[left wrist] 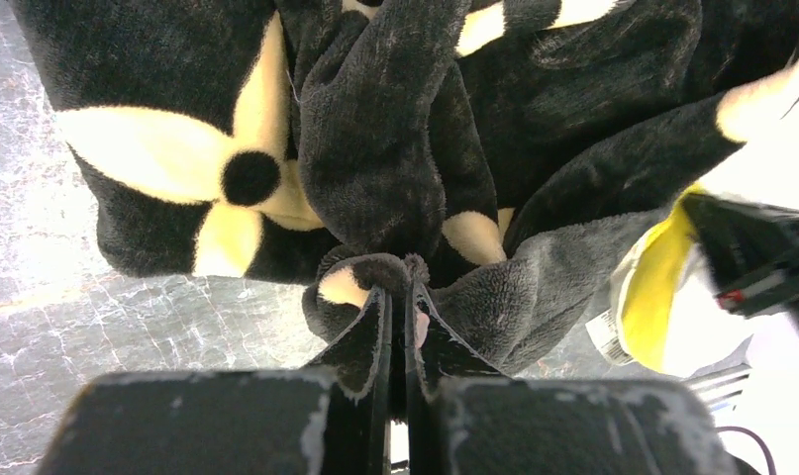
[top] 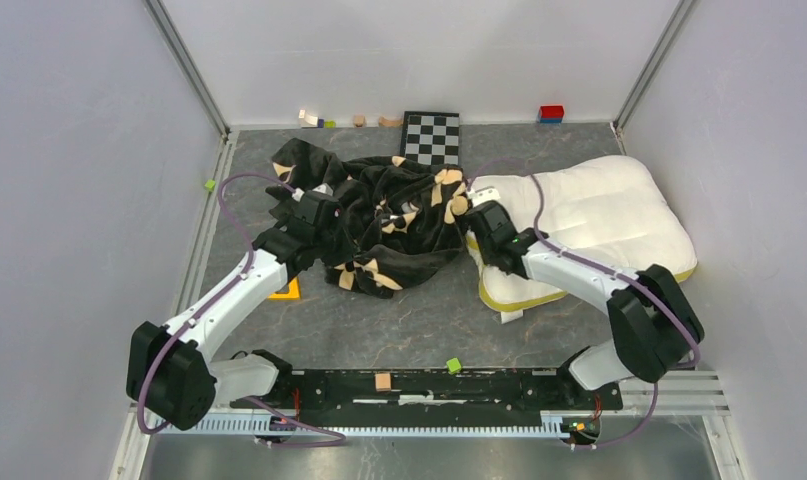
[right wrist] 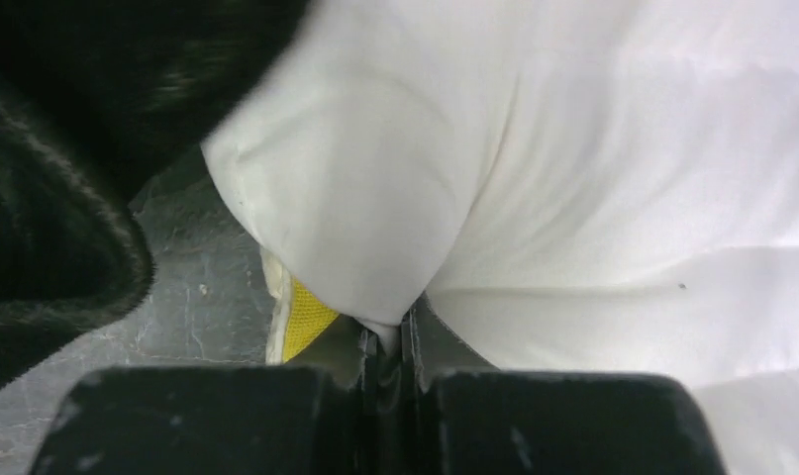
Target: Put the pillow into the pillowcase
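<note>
A grey, marbled table (top: 419, 320) fills the floor of a booth closed in by plain pale walls (top: 79, 150), with metal posts in the far corners. Against the far wall lie a black-and-white checkered board (top: 431, 137), a scatter of small wooden blocks (top: 324, 121) and a red block (top: 551, 112); a green cube (top: 454, 366) sits near the arms' base rail.

The pillowcase (top: 389, 225) lies crumpled in soft folds left of centre, black plush printed with tan flowers and four-point stars. The left gripper (left wrist: 400, 297) has its fingers pressed together on a bunched fold of that plush at the pillowcase's left side.

The pillow (top: 609, 215) lies on the right, plump and cream-white with shallow quilted channels and a yellow band (top: 539, 297) along its side edge, its left end touching the pillowcase. The right gripper (right wrist: 390, 332) pinches the smooth white cover at the pillow's left corner, jaws closed on a tuck of cloth.
</note>
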You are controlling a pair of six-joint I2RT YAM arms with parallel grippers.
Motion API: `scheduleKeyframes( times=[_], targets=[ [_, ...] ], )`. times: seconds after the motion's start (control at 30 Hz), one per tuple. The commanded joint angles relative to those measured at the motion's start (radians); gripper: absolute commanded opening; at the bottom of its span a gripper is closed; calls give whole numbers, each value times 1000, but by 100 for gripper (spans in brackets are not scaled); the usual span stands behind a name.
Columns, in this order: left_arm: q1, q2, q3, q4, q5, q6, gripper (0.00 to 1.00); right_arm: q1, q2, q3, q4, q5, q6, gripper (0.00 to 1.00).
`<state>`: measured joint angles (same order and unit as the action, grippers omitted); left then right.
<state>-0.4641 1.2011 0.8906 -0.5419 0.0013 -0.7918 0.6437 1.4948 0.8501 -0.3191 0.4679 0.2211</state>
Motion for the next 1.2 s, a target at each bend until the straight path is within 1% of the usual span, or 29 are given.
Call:
scheduleKeyframes(
  times=[0.0,0.1,0.17,0.27,0.33,0.4,0.47,0.57,0.67,0.7,0.73,0.77,0.8,0.93,0.97,1.03,1.1,1.17],
  targets=[
    [2,-17,34,30,17,78,2,-101,-124,85,-84,-44,55,0],
    [2,-14,30,28,28,85,2,-135,-200,153,-117,-39,89,0],
    [0,-15,20,44,68,86,2,-166,-244,197,-125,-28,109,0],
    [-3,4,14,74,178,109,2,-222,-300,265,-123,-32,115,0],
    [-33,30,27,72,247,124,2,-246,-323,326,-122,-47,114,0],
    [-117,55,47,66,281,137,3,-251,-340,391,-111,-52,100,0],
    [-227,69,51,60,259,123,2,-259,-338,459,-125,-46,91,0],
    [-370,82,0,69,240,72,2,-285,-326,538,-138,-72,80,0],
    [-427,80,-87,82,239,37,2,-305,-312,573,-121,-151,77,0],
    [-427,74,-114,82,244,36,5,-307,-296,586,-123,-186,73,0],
    [-428,67,-130,78,246,38,13,-306,-279,599,-130,-231,69,0],
    [-428,57,-134,66,247,48,27,-306,-270,602,-127,-271,61,0],
    [-428,48,-134,41,242,58,38,-306,-260,604,-123,-317,58,0],
    [-427,-6,-71,-46,204,105,77,-307,-255,555,-90,-399,66,0],
    [-427,-27,-44,-62,188,110,82,-308,-254,542,-86,-415,69,0],
    [-427,-71,10,-88,120,103,87,-305,-252,520,-70,-480,78,0],
    [-421,-94,73,-132,7,102,89,-304,-256,503,-63,-536,82,0],
    [-391,-84,143,-179,-130,118,89,-298,-261,494,-62,-588,78,0]
  ],
)
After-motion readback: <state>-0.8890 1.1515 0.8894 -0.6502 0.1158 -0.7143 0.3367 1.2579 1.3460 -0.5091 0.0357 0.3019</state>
